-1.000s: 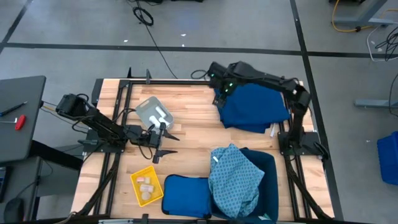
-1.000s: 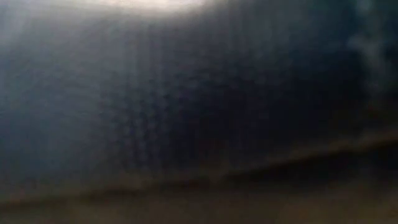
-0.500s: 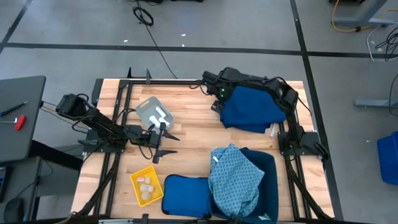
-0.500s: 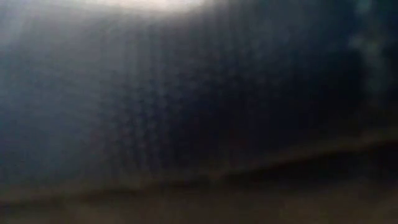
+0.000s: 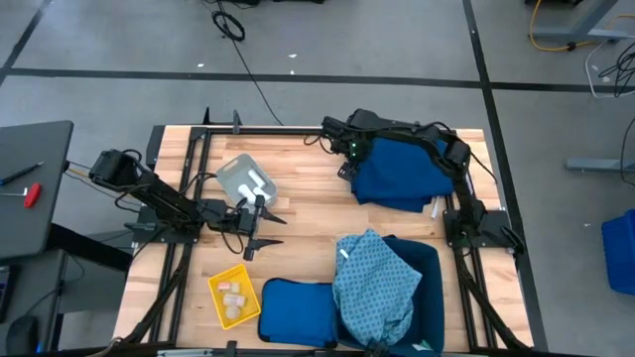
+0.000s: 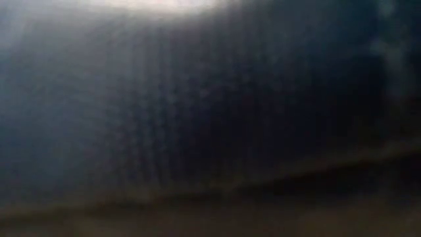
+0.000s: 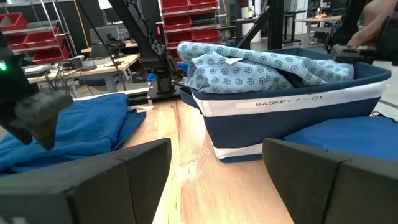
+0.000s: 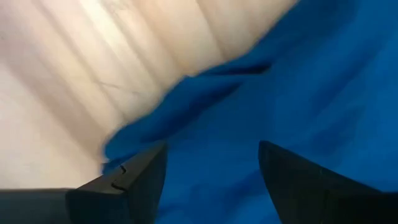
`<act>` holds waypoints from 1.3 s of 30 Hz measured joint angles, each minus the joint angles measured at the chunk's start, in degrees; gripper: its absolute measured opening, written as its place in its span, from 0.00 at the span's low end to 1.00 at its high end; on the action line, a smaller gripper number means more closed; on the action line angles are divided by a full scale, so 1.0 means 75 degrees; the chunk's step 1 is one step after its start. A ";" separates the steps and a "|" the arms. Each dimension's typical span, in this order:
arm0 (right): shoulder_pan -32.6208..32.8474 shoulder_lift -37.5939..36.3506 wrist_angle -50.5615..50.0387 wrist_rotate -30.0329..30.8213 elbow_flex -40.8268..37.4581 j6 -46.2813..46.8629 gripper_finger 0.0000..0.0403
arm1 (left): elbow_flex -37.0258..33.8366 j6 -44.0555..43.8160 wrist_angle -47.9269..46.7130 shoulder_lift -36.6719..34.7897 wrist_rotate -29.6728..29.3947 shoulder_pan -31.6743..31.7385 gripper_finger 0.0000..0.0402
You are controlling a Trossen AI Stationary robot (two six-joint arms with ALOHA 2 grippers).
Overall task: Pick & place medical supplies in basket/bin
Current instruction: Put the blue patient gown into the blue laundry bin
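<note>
The dark blue cloth [image 5: 402, 171] lies crumpled on the table at the far right. My right gripper [image 5: 344, 167] is open over the cloth's left edge [image 8: 186, 99]. My left gripper [image 5: 266, 226] is open and empty, low over the table at mid left. It points at the dark blue bin [image 7: 280, 112], which holds the light blue patterned cloth [image 5: 375, 283]. The grey tray [image 5: 246, 178] holds white packets. The yellow mesh basket [image 5: 233, 296] holds pale pink rolls. My right gripper comes from above with its open fingers [image 8: 124, 180] on either side of the dark blue cloth's left edge. I cannot tell whether they touch the cloth.
A flat blue pad [image 5: 298, 309] lies at the near edge between the basket and the bin. Bare wood lies between the tray and the dark blue cloth. Something dark and blurred, close to the lens, fills the low view.
My right gripper has gone a little toward the table's near edge and down to the dark blue cloth's left edge, and is still moving. The cloth has not moved.
</note>
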 joint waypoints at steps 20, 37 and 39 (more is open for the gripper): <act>0.0125 0.0012 -0.0490 -0.0108 -0.0005 -0.0506 0.65 | 0.0000 0.0000 -0.0033 -0.0002 0.0022 -0.0002 0.64; 0.0015 -0.0168 -0.0716 -0.0039 0.0001 -0.1824 0.56 | 0.0000 -0.0003 -0.0078 -0.0001 0.0022 0.0000 0.64; 0.0030 -0.0168 -0.0743 -0.0123 0.0001 -0.1832 0.52 | 0.0000 -0.0003 -0.0078 0.0000 0.0022 0.0000 0.64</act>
